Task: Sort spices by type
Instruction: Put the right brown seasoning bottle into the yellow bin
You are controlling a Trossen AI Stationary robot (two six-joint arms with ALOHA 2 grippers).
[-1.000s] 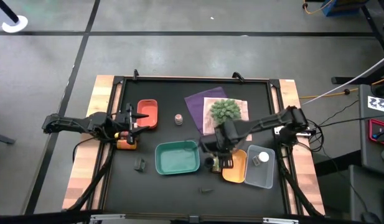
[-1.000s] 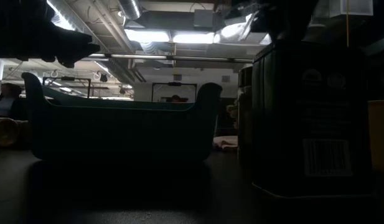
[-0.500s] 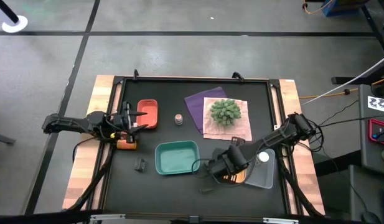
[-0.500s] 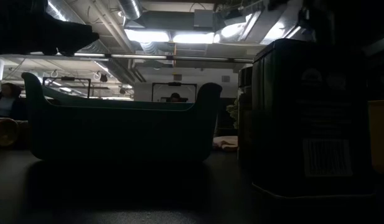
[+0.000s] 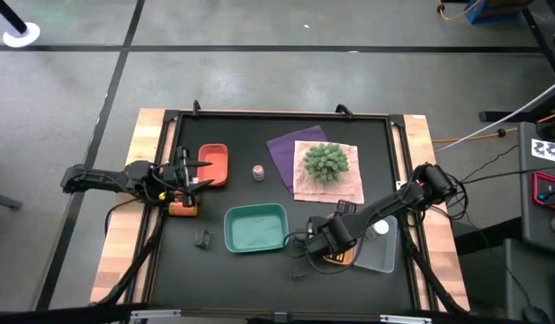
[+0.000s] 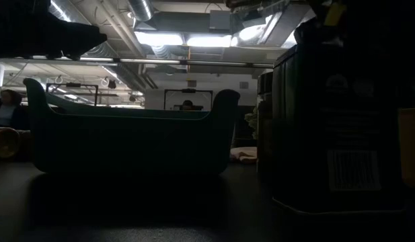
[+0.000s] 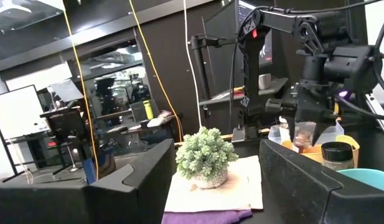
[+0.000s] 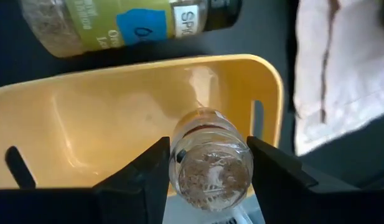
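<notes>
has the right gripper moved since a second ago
Yes. The right gripper went from beside the spiky green plant toward the table's near edge, now over the yellow tray.

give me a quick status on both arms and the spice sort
Right gripper shut on clear brown-spice jar, over yellow tray. Left gripper waits by red tray. Green-labelled jar lies beside the yellow tray.

Both arms are dark, slim and jointed. The left gripper [image 5: 203, 171] has thin black prongs and a small yellow patch at its wrist. The right gripper [image 8: 210, 163] has broad, angular black fingers.
</notes>
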